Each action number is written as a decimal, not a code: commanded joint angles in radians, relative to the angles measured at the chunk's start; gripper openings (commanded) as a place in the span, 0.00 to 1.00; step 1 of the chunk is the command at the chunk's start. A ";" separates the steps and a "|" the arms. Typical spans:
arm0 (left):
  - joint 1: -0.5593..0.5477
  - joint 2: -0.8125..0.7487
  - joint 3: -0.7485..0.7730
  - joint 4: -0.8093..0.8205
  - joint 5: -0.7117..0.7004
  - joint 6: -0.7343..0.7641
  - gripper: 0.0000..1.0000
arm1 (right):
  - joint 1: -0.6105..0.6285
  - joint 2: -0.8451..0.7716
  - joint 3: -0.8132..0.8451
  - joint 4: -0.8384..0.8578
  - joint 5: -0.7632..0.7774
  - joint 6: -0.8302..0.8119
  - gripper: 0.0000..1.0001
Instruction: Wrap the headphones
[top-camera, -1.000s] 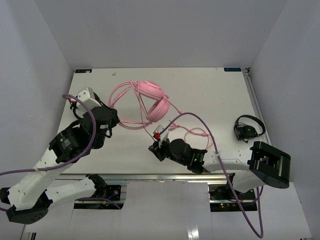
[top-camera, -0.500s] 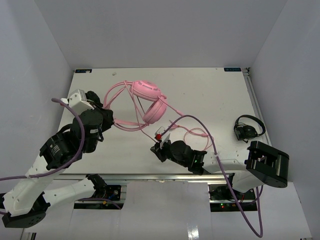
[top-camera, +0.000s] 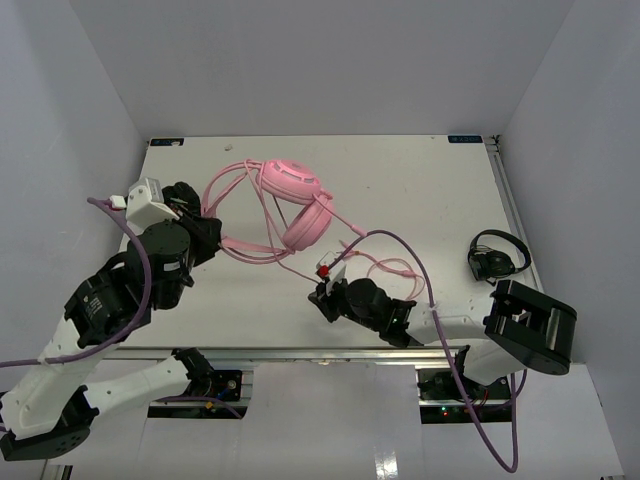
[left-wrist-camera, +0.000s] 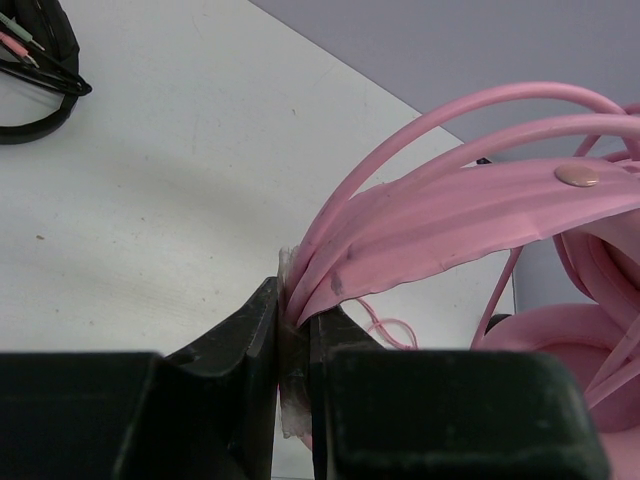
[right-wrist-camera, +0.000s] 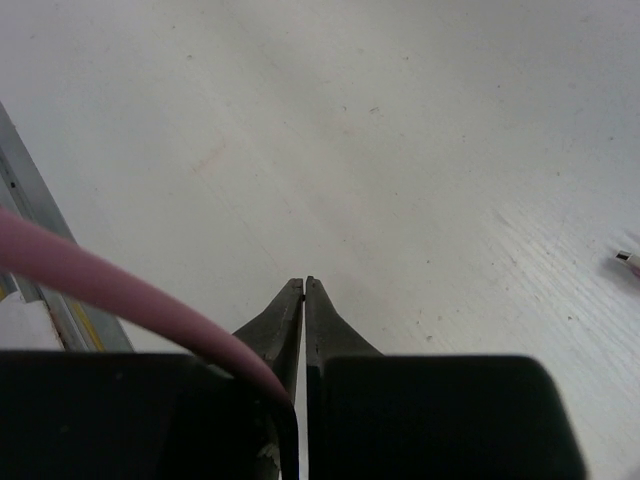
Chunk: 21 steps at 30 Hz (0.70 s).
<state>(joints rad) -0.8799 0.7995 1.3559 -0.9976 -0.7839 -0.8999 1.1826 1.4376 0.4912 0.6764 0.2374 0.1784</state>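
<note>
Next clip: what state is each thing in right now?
headphones: headband clamped in the left hand, not yet wrapped.
cable: held in the right hand, running up to the headphones.
left hand: shut on the headphones.
right hand: shut on the cable.
black headset: lying on the table, untouched.

I am drawing the left hand (top-camera: 212, 234) back toward the left side of the surface (top-camera: 420, 190), and the headphones (top-camera: 291, 180) are sliding left with it.

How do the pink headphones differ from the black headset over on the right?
The pink headphones are bigger and pinched by the headband in the left fingers; the black headset is smaller, lying untouched near the right edge of the table. Both have a headband.
</note>
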 joint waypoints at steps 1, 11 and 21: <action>0.001 -0.039 0.072 0.084 0.020 -0.005 0.00 | -0.030 0.007 -0.033 0.058 -0.006 0.024 0.08; 0.001 -0.098 0.055 0.151 0.077 0.096 0.00 | -0.172 -0.086 -0.148 0.113 -0.121 0.086 0.08; 0.001 -0.060 0.095 0.161 -0.027 0.117 0.00 | -0.173 -0.115 -0.175 0.120 -0.129 0.073 0.08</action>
<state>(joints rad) -0.8799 0.7219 1.3866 -0.9589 -0.7571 -0.7643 1.0144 1.3463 0.3377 0.7444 0.1047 0.2518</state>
